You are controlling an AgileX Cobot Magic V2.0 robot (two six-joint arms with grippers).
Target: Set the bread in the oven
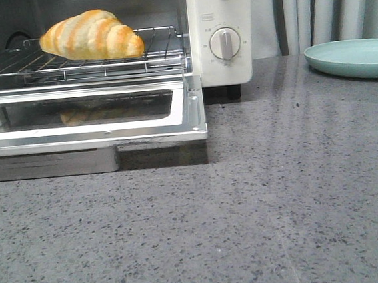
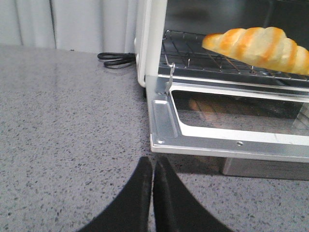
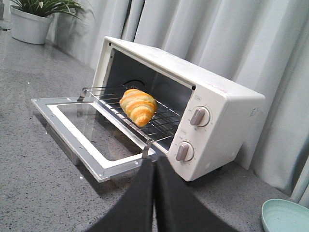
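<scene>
The golden-orange striped bread (image 1: pixel 92 36) lies on the wire rack (image 1: pixel 160 50) inside the white oven (image 1: pixel 224 58), whose glass door (image 1: pixel 193 117) hangs open and flat. The bread also shows in the left wrist view (image 2: pixel 256 46) and in the right wrist view (image 3: pixel 138 107). My left gripper (image 2: pixel 153 162) is shut and empty, low over the counter just short of the door's near left corner. My right gripper (image 3: pixel 155 162) is shut and empty, off to the oven's right front. Neither gripper shows in the front view.
A pale green plate (image 1: pixel 355 57) sits on the grey counter at the back right, and also shows in the right wrist view (image 3: pixel 287 217). A black cable (image 2: pixel 116 59) lies left of the oven. A potted plant (image 3: pixel 34 19) stands far behind. Curtains hang at the back.
</scene>
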